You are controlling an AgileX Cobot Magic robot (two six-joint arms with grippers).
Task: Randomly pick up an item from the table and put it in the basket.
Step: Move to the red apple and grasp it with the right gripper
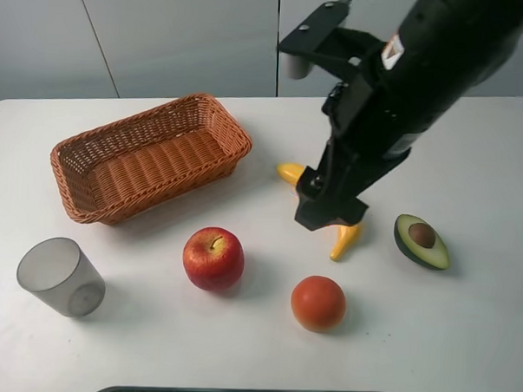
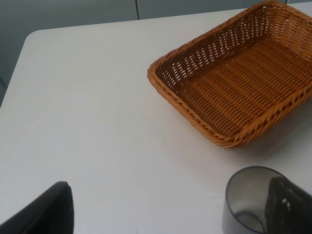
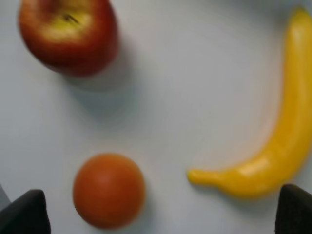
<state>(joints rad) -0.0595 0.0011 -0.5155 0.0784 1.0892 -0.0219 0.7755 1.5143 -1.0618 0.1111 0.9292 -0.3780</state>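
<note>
1 apple sits on table.

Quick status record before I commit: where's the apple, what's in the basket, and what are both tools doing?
apple: on table, in front of basket, not gripped
basket: upright, nothing inside
right tool: open, holding nothing, over the table by the banana
left tool: open, holding nothing, held high above table level
other items: orange fruit, avocado half, both on table
</note>
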